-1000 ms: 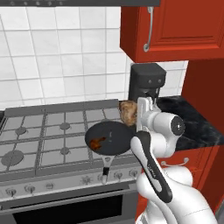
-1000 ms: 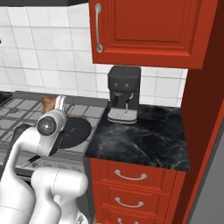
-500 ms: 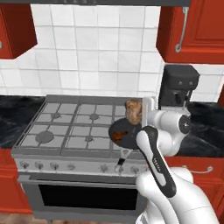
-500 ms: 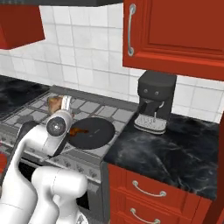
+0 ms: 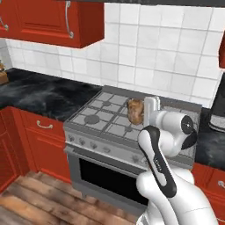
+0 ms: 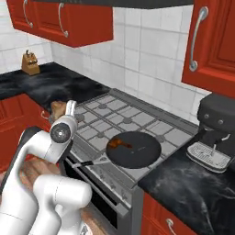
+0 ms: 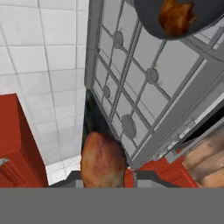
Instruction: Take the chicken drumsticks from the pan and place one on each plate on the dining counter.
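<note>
Jaws (image 5: 139, 112) clamping the golden drumstick (image 5: 135, 110), carrying it clear of the stove. Darker drumstick (image 6: 120, 144) sitting in the pan (image 6: 134, 149); both placements pending.

Golden drumstick (image 5: 135, 111) aloft; darker drumstick (image 6: 120, 144) in pan (image 6: 134, 149)

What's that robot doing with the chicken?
The robot's pincer is shut on one golden-brown drumstick, held up in the air in front of the stove. The other, darker drumstick lies in the black pan on the stove. So one piece is out of the pan and being carried, and one is left. No plates are in sight yet.
</note>
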